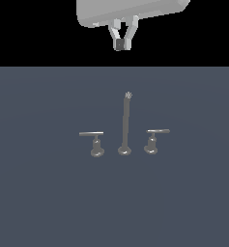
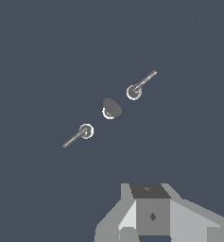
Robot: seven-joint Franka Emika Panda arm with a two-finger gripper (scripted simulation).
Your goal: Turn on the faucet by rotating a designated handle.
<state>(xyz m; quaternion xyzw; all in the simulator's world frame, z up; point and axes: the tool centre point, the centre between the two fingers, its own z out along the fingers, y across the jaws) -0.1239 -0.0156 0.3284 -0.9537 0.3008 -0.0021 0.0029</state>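
The dull-grey faucet stands on the flat blue-grey floor (image 1: pixel 38 193). Its tall thin spout (image 1: pixel 125 125) rises in the middle with a tiny sprayer tip. The handle (image 1: pixel 154 137), with the slightly shorter bar, is on the exterior view's right. Its twin lever (image 1: pixel 94 141) is on the exterior view's left. My gripper (image 1: pixel 121 44) hangs high above and behind the set, touching nothing, fingers together and empty. In the wrist view the spout (image 2: pixel 112 108) shows end-on between two levers (image 2: pixel 141 86) (image 2: pixel 78 136), well beyond my gripper (image 2: pixel 149 205). I cannot tell there which lever is which.
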